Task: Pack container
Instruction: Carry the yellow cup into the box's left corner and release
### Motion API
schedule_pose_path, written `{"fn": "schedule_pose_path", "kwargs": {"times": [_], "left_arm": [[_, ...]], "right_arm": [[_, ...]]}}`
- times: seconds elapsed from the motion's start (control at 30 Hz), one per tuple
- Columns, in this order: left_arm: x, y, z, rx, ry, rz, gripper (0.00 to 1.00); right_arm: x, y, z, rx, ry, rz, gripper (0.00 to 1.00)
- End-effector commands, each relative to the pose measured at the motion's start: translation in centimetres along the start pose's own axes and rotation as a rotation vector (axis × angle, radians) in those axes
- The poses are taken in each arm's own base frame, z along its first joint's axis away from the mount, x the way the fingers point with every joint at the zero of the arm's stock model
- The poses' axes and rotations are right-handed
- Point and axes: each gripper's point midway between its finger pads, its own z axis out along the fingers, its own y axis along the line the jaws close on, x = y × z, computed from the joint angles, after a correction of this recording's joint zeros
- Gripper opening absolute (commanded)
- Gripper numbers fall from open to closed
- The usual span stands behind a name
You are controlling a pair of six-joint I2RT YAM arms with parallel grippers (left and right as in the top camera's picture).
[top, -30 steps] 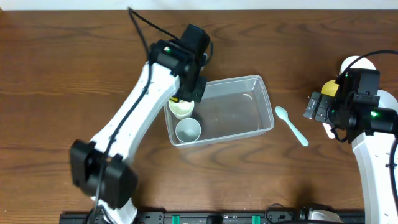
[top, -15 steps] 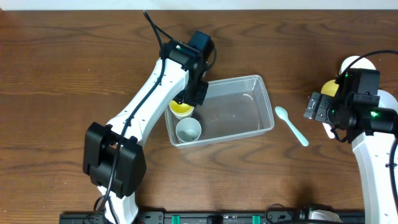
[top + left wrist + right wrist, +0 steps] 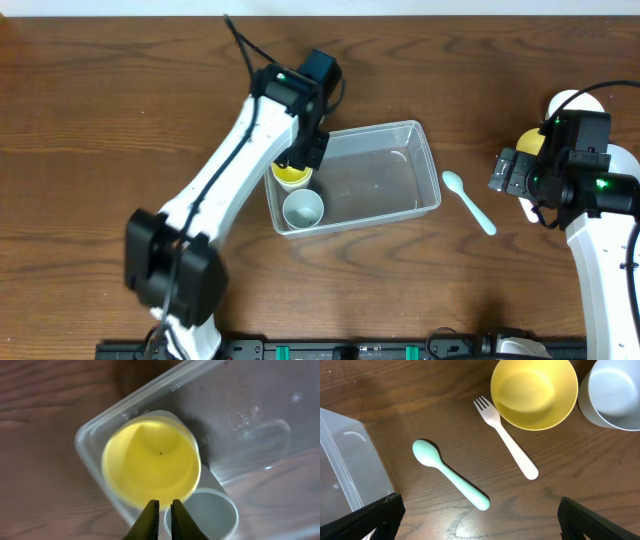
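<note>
**Overhead cam:** fixed, high, facing straight down. Covers the bench (image 3: 100, 120) with far edge at frame top, near edge at frame bottom.

**L wrist cam:** v. close, facing down into the container (image 3: 250, 405) at its end twd the bench's left edge. Frame filled by yellow cup (image 3: 150, 462) and pale cup (image 3: 210, 512).

**R wrist cam:** higher, facing down nr the right edge, over spoon (image 3: 451, 481), fork (image 3: 506, 439) and yellow bowl (image 3: 534, 391). Container end at frame left.

**Overlap:** overhead and L wrist share both cups. Overhead and R wrist share spoon and container end. The two wrist views share the container only.
</note>
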Motion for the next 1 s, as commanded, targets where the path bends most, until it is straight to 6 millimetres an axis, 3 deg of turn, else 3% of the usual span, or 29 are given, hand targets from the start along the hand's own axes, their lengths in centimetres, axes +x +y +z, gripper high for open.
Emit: {"fn": "schedule_pose_path", "kwargs": {"times": [0.0,0.1,0.2,0.37,0.53,0.7,0.97], "left_arm": [[0.9,1.2,-6.2,0.001,-0.15,-0.093,0.07],[3.4,0.4,-8.4,0.078,-0.136,-0.121,0.06],[6.4,-0.6,-8.9,0.133,-0.051,-0.103,0.06],[11.1,-2.5,-7.0,0.107,0.137,-0.014,0.06],[14.1,-5.1,-4.0,0.089,0.233,0.106,0.06],[15.8,-6.4,-1.3,0.071,0.272,0.168,0.06],[16.1,-6.9,2.9,0.083,0.253,0.221,0.06]], "right_arm": [[-0.3,-0.3,-0.3,0.006,-0.012,0.014,0.99],[-0.3,-0.3,-0.3,0.006,-0.012,0.014,0.99],[-0.3,-0.3,-0.3,0.005,-0.012,0.014,0.99],[-0.3,-0.3,-0.3,0.005,-0.012,0.014,0.99],[-0.3,-0.3,-0.3,0.006,-0.011,0.014,0.99],[-0.3,-0.3,-0.3,0.006,-0.011,0.014,0.99],[-0.2,-0.4,-0.3,0.006,-0.008,0.014,0.99]]}}
